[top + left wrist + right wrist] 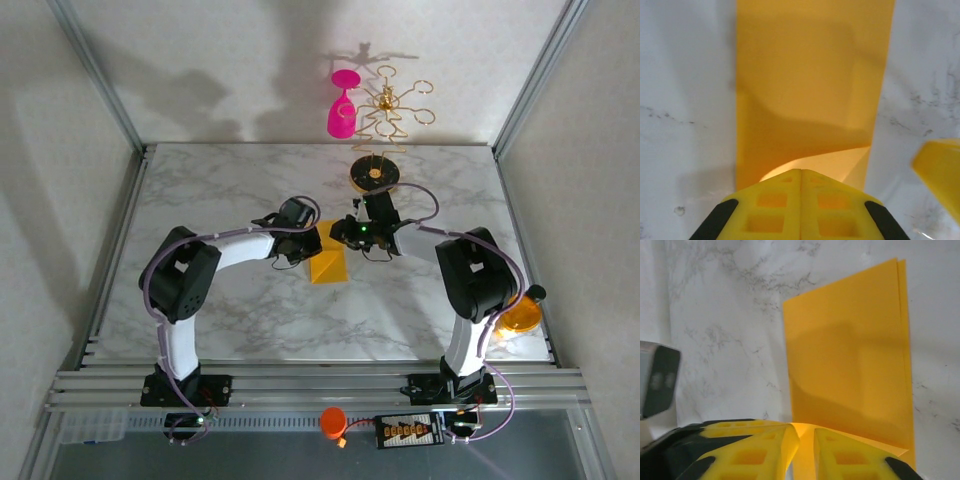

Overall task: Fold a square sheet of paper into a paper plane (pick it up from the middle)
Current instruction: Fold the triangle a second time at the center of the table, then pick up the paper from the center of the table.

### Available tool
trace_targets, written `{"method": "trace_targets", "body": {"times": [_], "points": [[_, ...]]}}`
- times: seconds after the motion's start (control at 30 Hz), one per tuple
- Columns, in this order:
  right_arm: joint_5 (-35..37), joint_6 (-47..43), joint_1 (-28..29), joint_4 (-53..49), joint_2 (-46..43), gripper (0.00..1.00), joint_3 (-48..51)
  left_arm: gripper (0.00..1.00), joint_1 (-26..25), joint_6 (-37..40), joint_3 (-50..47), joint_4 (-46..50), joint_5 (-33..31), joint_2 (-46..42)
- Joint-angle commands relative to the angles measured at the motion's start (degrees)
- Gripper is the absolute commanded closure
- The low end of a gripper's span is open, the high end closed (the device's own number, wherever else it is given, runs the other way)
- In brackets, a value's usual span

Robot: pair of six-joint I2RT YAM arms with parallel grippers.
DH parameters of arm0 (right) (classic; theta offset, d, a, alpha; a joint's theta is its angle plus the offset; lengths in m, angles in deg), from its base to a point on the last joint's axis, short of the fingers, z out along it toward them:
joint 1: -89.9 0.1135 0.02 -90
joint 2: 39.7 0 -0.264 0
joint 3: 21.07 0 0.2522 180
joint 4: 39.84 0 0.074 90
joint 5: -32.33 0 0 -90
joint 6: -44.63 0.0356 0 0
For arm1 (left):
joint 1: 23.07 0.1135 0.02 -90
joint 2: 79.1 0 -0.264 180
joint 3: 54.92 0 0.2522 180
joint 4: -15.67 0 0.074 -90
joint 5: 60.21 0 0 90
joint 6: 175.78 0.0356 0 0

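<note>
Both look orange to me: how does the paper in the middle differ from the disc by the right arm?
The thin orange-yellow folded paper is straight-edged, opaque, mid-table; the round translucent orange disc sits at the right edge, partly behind the right arm. Both are orange.

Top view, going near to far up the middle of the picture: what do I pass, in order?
Orange cap → paper → gold stand's base → pink glass. The two grippers overlap the paper, so I leave them out.

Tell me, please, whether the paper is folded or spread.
Folded: the paper shows two stacked edges in the right wrist view.
</note>
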State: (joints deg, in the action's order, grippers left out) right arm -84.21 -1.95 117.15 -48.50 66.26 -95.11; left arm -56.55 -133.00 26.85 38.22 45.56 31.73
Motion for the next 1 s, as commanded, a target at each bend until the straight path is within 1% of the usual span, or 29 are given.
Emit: {"method": "trace_targets", "body": {"times": [0.0,0.2,0.4,0.6,0.83,0.97], "points": [[3.3,2.2,-0.2,-1.8,-2.7,0.71,1.6,0.96,0.6,-1.5,-0.1,0.1,-3.6,1.1],[5.7,5.0,-0.1,-4.9,-2.6,0.64,2.5,0.96,0.8,-4.2,-2.4,-1.8,-4.3,1.3],[6.0,7.7,0.9,-7.1,-1.2,0.61,2.1,0.97,0.8,-6.9,-6.0,-3.4,-4.1,1.2],[6.3,10.6,2.0,-7.3,0.1,0.59,1.8,0.97,0.8,-8.1,-7.9,-4.4,-4.1,1.1],[6.9,11.0,2.6,-8.4,1.3,0.59,1.1,0.97,0.8,-8.0,-8.3,-4.6,-3.7,1.1],[5.9,10.8,2.8,-7.7,2.0,0.59,0.9,0.97,0.7,-8.0,-8.3,-4.8,-3.5,1.1]]}}
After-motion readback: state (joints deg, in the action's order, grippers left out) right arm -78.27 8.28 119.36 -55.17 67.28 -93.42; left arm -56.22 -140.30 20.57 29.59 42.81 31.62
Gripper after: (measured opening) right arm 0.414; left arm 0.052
